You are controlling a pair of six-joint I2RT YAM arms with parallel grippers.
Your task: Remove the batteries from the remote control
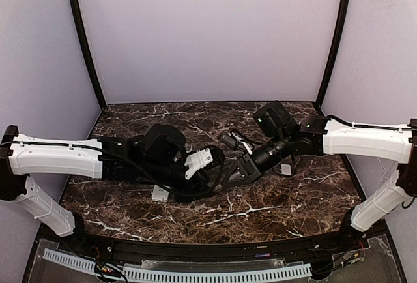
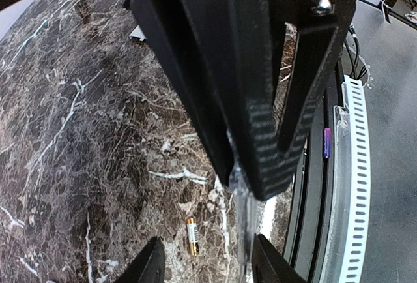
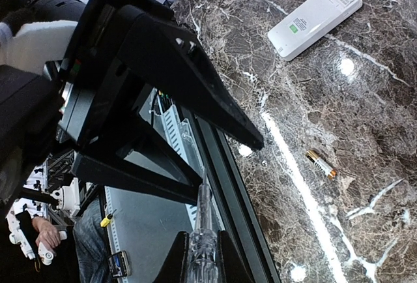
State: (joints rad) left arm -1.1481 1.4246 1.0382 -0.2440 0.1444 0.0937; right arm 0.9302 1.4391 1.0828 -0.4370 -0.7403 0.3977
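white slim plastic remote control (image 3: 315, 20) lies apart from gold cylindrical battery (image 3: 321, 163); left fingers (image 2: 151, 263) spread, right fingers (image 3: 179, 260) pinch clear plastic strip (image 3: 203, 231).

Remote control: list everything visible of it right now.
The slim white plastic rectangular remote control lies flat on the dark marble-patterned table, angled across the right wrist view. No buttons show. The upward side carries a small printed label with a green mark, so it looks back-up. One end has a recessed rectangular section, probably the battery bay; its contents are too small to tell. Nothing touches it. A gold-and-black cylindrical battery lies apart from it.
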